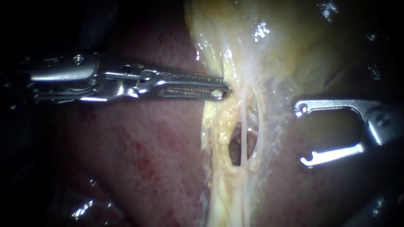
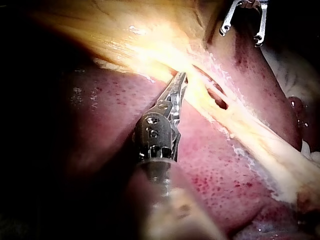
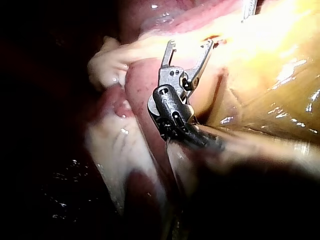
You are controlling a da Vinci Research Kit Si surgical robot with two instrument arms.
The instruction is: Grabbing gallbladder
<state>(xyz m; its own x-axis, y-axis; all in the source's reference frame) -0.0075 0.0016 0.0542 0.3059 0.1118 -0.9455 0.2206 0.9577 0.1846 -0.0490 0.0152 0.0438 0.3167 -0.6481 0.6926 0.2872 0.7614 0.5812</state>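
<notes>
my left instrument's pincer (image 1: pixel 225 86) comes in level across the dark red liver (image 1: pixel 139 159), its jaws drawn close with only a thin gap along their length. the tips lie against the pale yellow edge of tissue just below the gallbladder (image 1: pixel 294 42), and i see a bit of it caught between them. the gallbladder itself is the glossy yellow-tan body ahead of and above those tips, spreading up and away toward my other instrument. just past the tips a small window opens in the fatty tissue, with a thin whitish tube (image 1: pixel 244 138) running down through it. my right instrument's pincer (image 1: pixel 304 134) is spread wide and holds nothing. it sits on the far side of that window, apart from the tube, its hooked tips pointing toward the window. in the right wrist view the same pincer (image 3: pixel 189 47) gapes toward the yellow tissue ahead of it.
</notes>
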